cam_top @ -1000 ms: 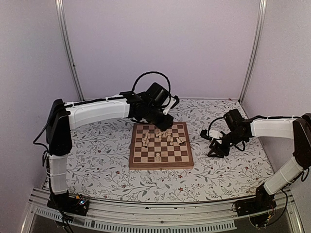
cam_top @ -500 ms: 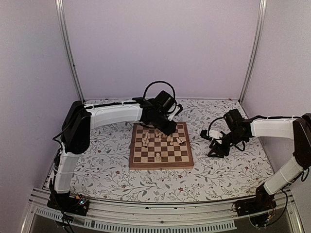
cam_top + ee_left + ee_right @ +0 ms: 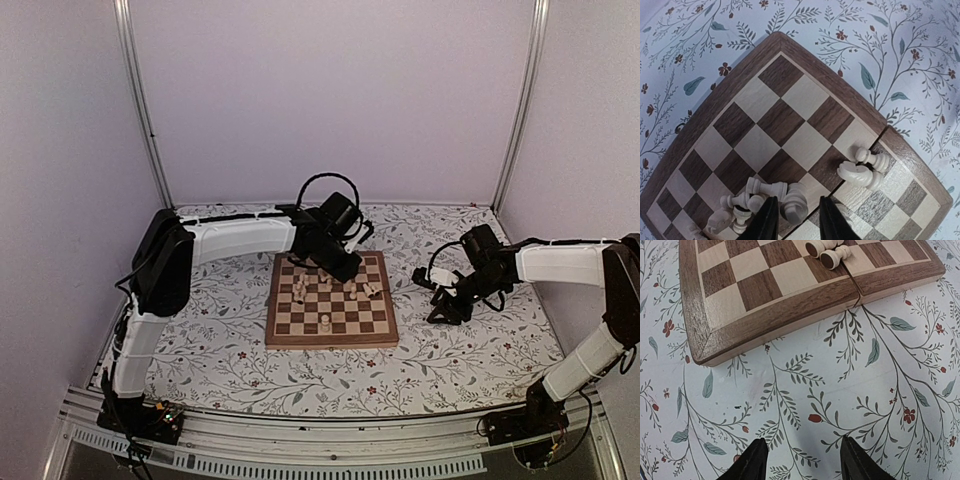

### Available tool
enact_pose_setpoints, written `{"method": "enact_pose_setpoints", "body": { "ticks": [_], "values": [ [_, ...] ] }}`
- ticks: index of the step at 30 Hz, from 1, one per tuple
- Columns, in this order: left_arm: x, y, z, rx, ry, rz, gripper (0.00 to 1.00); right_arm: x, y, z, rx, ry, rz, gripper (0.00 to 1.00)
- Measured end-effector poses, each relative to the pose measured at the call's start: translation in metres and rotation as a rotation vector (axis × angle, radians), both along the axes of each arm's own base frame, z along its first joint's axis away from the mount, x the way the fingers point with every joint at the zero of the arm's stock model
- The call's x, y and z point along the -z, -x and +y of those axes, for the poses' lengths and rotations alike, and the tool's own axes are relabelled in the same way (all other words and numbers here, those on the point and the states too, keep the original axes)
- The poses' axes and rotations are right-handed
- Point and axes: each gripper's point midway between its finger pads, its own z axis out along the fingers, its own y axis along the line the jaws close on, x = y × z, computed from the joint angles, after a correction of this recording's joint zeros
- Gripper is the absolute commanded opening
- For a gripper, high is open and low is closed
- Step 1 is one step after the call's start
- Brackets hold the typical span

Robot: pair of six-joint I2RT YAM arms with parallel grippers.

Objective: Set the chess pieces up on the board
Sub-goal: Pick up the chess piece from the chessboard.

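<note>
Low, left claw (image 3: 797, 201) parted around one chess piece (image 3: 794, 209), right claw (image 3: 804, 440) parted, near the board (image 3: 790, 310)

Most chess pieces (image 3: 300, 290) seemingly crowd the board's (image 3: 330, 341) middle.

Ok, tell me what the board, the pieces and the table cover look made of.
Board: wood, grain visible in dark and cream squares. Chess pieces: pale turned wood, probably. Table cover: likely printed cloth or vinyl, floral pattern; can't tell which.
</note>
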Motion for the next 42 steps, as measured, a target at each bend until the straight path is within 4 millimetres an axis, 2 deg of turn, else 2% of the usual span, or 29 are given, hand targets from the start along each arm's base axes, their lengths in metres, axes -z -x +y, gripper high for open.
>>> {"method": "enact_pose_setpoints", "body": {
  "ticks": [7, 10, 15, 18, 20, 23, 26, 29, 32, 36, 42],
  "values": [
    [0.003, 0.002, 0.000, -0.001, -0.002, 0.014, 0.15, 0.000, 0.000, 0.000, 0.000, 0.001, 0.000, 0.51],
    [0.000, 0.002, -0.002, 0.004, 0.011, 0.018, 0.13, 0.000, 0.000, 0.000, 0.000, 0.001, 0.000, 0.51],
    [-0.018, 0.005, -0.009, 0.024, 0.035, -0.008, 0.12, 0.001, -0.001, -0.002, 0.005, 0.010, -0.003, 0.50],
    [-0.051, 0.010, -0.009, 0.028, 0.070, -0.057, 0.12, 0.002, -0.003, -0.005, 0.016, 0.033, -0.013, 0.50],
    [-0.079, 0.021, -0.007, 0.036, 0.104, -0.091, 0.12, 0.003, -0.005, -0.007, 0.022, 0.045, -0.019, 0.50],
    [-0.125, 0.051, -0.003, 0.071, 0.171, -0.145, 0.12, 0.003, -0.005, -0.008, 0.023, 0.047, -0.021, 0.50],
    [-0.147, 0.083, -0.006, 0.124, 0.213, -0.172, 0.12, 0.003, -0.005, -0.008, 0.024, 0.047, -0.021, 0.49],
    [-0.142, 0.109, -0.012, 0.168, 0.200, -0.166, 0.12, 0.004, -0.005, -0.008, 0.024, 0.050, -0.019, 0.49],
    [-0.113, 0.127, -0.012, 0.197, 0.142, -0.131, 0.12, 0.006, -0.005, -0.009, 0.026, 0.057, -0.015, 0.49],
    [-0.084, 0.129, -0.002, 0.191, 0.078, -0.104, 0.12, 0.007, -0.005, -0.008, 0.025, 0.054, -0.011, 0.49],
    [-0.062, 0.126, -0.001, 0.187, 0.058, -0.086, 0.11, 0.006, -0.002, -0.005, 0.013, 0.031, 0.002, 0.49]
  ]
}}
